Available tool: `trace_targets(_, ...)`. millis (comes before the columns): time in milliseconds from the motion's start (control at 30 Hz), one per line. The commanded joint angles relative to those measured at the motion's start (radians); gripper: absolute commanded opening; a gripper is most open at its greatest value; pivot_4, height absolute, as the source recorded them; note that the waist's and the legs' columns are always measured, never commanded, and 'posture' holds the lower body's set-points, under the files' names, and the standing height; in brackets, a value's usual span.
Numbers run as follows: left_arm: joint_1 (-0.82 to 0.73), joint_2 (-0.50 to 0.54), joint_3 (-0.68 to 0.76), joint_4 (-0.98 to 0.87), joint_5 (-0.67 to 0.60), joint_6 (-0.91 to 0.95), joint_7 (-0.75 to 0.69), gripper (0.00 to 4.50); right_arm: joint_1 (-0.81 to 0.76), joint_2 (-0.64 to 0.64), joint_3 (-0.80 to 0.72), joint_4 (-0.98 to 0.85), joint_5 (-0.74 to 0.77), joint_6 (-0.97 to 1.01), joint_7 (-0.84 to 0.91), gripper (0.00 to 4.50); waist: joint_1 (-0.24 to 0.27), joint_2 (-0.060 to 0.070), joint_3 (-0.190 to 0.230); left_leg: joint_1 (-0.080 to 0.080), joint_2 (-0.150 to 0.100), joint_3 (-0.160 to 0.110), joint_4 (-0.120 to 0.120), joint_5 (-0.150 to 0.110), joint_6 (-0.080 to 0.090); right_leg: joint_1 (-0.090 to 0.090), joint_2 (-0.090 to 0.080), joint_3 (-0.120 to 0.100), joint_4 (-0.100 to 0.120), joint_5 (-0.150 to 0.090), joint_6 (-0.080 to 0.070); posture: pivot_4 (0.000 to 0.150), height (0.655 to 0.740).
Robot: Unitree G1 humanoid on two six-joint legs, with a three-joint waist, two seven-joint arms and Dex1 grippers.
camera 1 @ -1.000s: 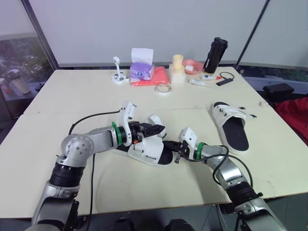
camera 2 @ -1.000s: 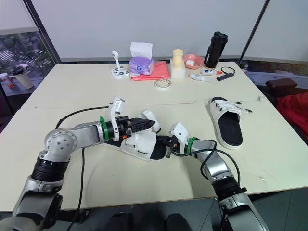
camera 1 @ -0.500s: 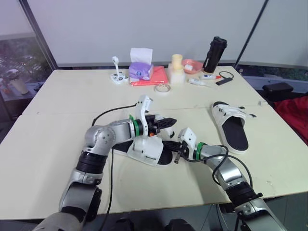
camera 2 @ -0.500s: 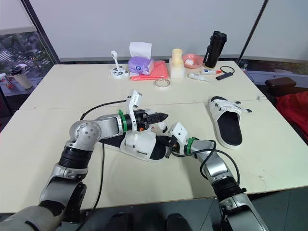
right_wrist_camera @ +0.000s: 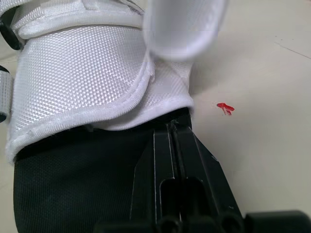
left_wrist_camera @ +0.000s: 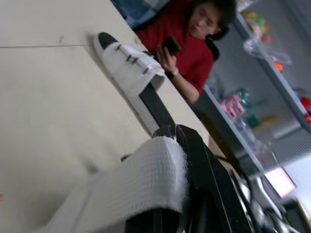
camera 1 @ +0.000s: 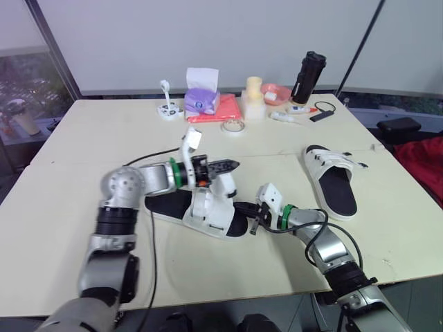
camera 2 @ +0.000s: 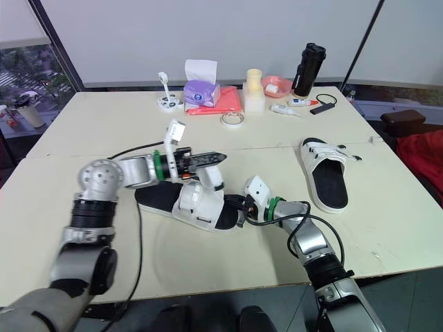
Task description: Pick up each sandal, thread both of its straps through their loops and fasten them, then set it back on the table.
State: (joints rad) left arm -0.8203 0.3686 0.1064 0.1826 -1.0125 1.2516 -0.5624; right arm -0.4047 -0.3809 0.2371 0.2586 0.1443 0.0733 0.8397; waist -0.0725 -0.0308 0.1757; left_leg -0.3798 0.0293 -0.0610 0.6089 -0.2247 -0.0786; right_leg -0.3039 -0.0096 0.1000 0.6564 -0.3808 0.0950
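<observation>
Threading step on near sandal (camera 1: pixel 208 220), mid-frame on worktop (camera 1: pixel 104 138): left hand (camera 1: pixel 234 164) pinches its lifted strap (camera 1: pixel 223 185), right hand (camera 1: pixel 253 223) closed against its edge; next likely calls for feeding strap through its loop.

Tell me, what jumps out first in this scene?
The left tool holds a white strap up from the near sandal at mid-table, while the right tool sits shut against its sole. A second sandal lies off to the right.
</observation>
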Motion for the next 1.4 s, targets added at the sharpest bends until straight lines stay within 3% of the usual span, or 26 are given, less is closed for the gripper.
trace_targets(33,-0.009,0.092,-0.053,-0.04,0.001,0.016,-0.206,0.11,0.053,-0.016,0.034,0.121,-0.081,0.07,-0.037,0.0,0.002,0.0,0.001,0.0,0.0,0.0,0.0,0.0,0.0,0.0,0.0,0.0,0.0,0.0,0.0,0.15,0.74)
trace_targets(167,0.004,0.158,-0.152,-0.055,0.063,-0.027,-0.356,0.11,0.048,-0.008,0.037,0.125,-0.082,0.071,-0.039,0.0,0.002,0.0,0.001,0.001,0.001,-0.001,-0.002,-0.002,-0.004,0.0,-0.001,0.0,-0.005,0.0,-0.001,0.15,0.74)
trace_targets(367,0.013,0.128,-0.208,-0.05,0.118,-0.053,-0.417,0.11,0.056,-0.004,0.038,0.116,-0.082,0.074,-0.041,0.0,0.001,0.0,0.001,0.002,0.002,-0.001,-0.005,-0.002,-0.004,-0.001,-0.002,0.003,-0.006,0.0,-0.002,0.15,0.74)
trace_targets(767,0.04,0.023,-0.242,-0.005,0.216,-0.105,-0.423,0.11,0.07,-0.01,0.034,0.099,-0.081,0.08,-0.045,0.0,0.003,0.0,0.001,0.004,0.002,0.0,-0.009,0.0,-0.001,-0.001,-0.002,0.005,-0.008,0.0,-0.002,0.15,0.74)
trace_targets(1167,0.113,0.008,-0.304,-0.054,0.343,-0.246,-0.447,0.11,0.071,-0.004,0.033,0.096,-0.078,0.082,-0.052,0.0,0.003,0.0,0.001,0.004,0.002,0.0,-0.011,0.0,-0.001,-0.001,-0.002,0.005,-0.009,0.0,-0.002,0.15,0.74)
trace_targets(1300,0.151,0.014,-0.335,-0.086,0.411,-0.344,-0.453,0.11,0.071,-0.003,0.032,0.098,-0.079,0.081,-0.054,0.0,0.003,0.0,0.0,0.004,0.002,0.0,-0.012,0.0,-0.001,-0.001,-0.003,0.005,-0.01,0.0,-0.002,0.15,0.74)
trace_targets(1400,0.171,-0.045,-0.3,-0.072,0.452,-0.457,-0.386,0.11,0.071,-0.002,0.033,0.097,-0.079,0.081,-0.052,0.0,0.005,0.0,0.0,0.005,0.002,0.0,-0.012,0.0,-0.002,-0.001,-0.003,0.006,-0.011,-0.001,-0.005,0.15,0.74)
